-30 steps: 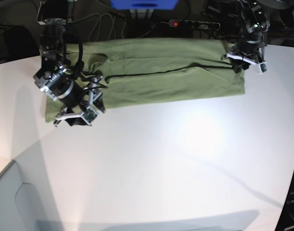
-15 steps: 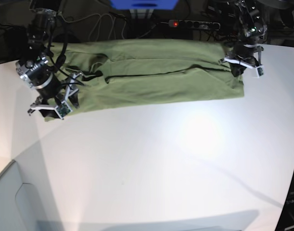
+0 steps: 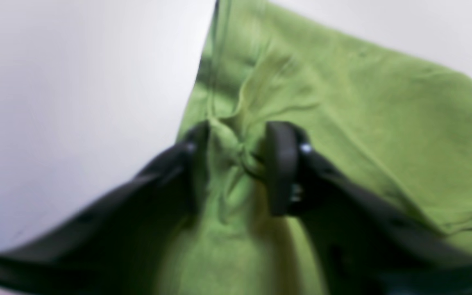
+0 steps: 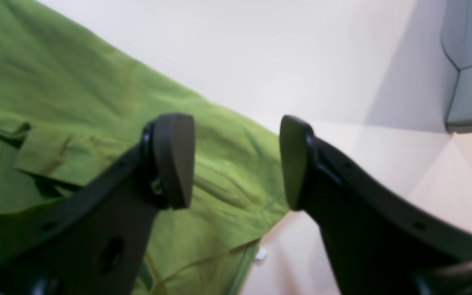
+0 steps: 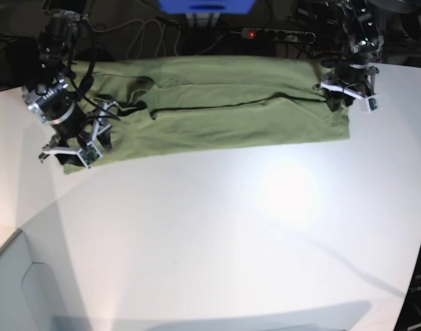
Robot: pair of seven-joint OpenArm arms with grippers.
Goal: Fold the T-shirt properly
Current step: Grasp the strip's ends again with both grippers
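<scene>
- The white counter [image 5: 231, 227] is seen stretching wide and bare on the near side of both hands; a grey panel [image 4: 471, 61] is seen off to one side of the right hand in its wrist view.
- The T-shirt [image 5: 224, 103] is laid as a long folded band along the far part of the counter, one end under each hand, with a dark fold line running along its length between them.
- A power strip [image 5: 275, 33] with a red light and loose cables [image 5: 145, 34] are seen beyond the shirt, behind both hands, and a blue object is cut off by the top edge there.
- The right hand [image 4: 236, 159] is held with its fingers apart and nothing between them; the shirt's edge and a small white tag [image 4: 260, 254] lie below it.
- The left hand [image 3: 236, 164] is held above the shirt's other end, its fingers part-way apart with a bunched ridge of cloth standing between them; whether the cloth is truly gripped cannot be told, as the view is blurred.
- The cloth directly under the left hand is hidden by its fingers.
</scene>
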